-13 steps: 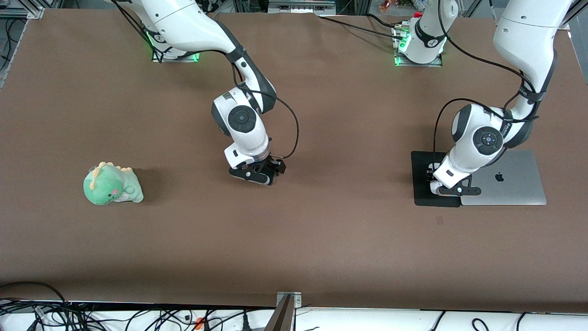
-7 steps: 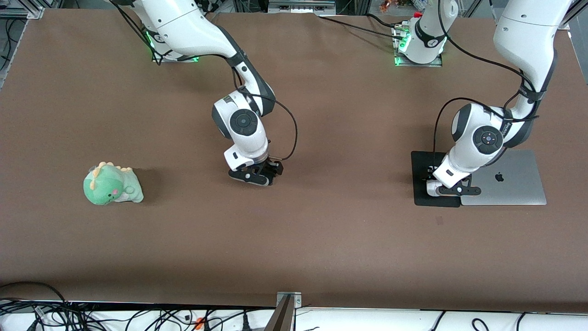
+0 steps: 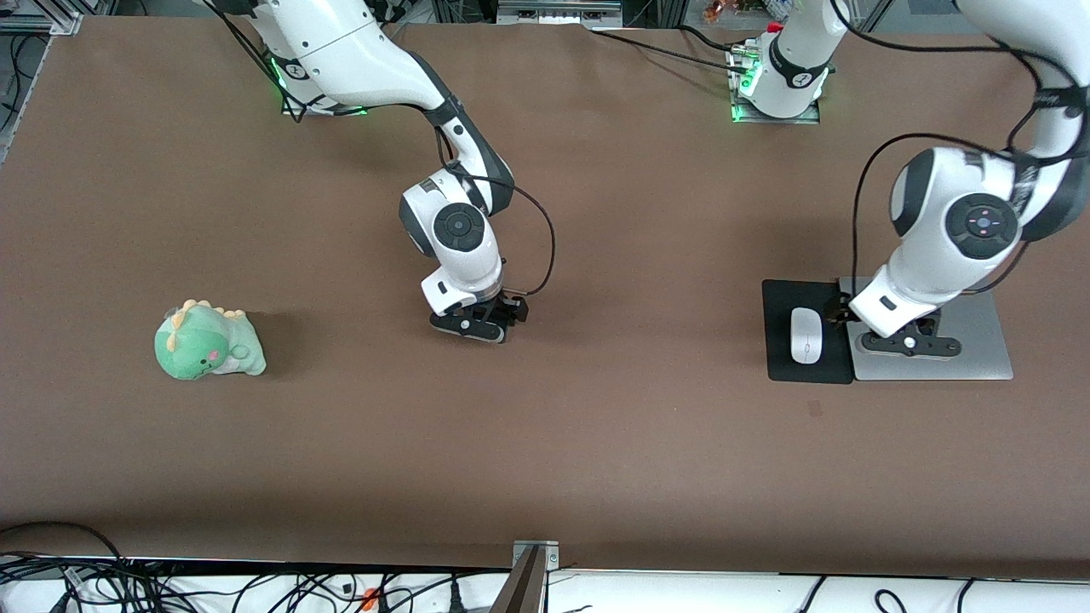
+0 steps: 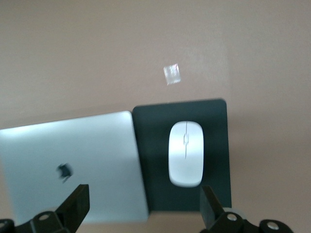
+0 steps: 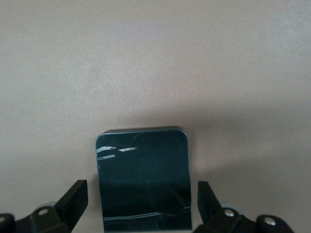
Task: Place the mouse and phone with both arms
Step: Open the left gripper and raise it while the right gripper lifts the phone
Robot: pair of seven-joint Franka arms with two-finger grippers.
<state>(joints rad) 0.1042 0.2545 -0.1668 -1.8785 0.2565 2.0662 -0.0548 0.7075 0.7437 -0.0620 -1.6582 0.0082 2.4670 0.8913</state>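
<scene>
The left gripper (image 3: 909,343) hangs over the silver laptop (image 3: 979,340) near the worktop's edge at the left arm's end, its fingers (image 4: 77,204) spread wide with nothing between them. In the left wrist view the two black fingertips frame the scene below: the laptop's lid with its logo, and just beside it the black mouse pad (image 4: 155,160), the two edges touching. The mouse (image 3: 803,335) lies flat on the pad, about in its middle, with its thin grey line running down the top, and it is apart from the gripper. A small pale scrap (image 4: 171,74) sits on the bare brown table (image 3: 596,443) near the pad's edge that faces the front camera.

The right gripper (image 3: 477,326) is low over the middle of the worktop, well away from every edge. Its fingers (image 5: 73,199) are parted, one on each side of the phone (image 5: 143,177), which lies flat on the table with its dark glossy face up. There is a gap between each fingertip and the phone's sides, so it straddles the phone without pinching it. From the front the phone is hidden under the gripper.

Toward the right arm's end of the table, a green plush dinosaur (image 3: 207,341) sits alone, well apart from both arms.
</scene>
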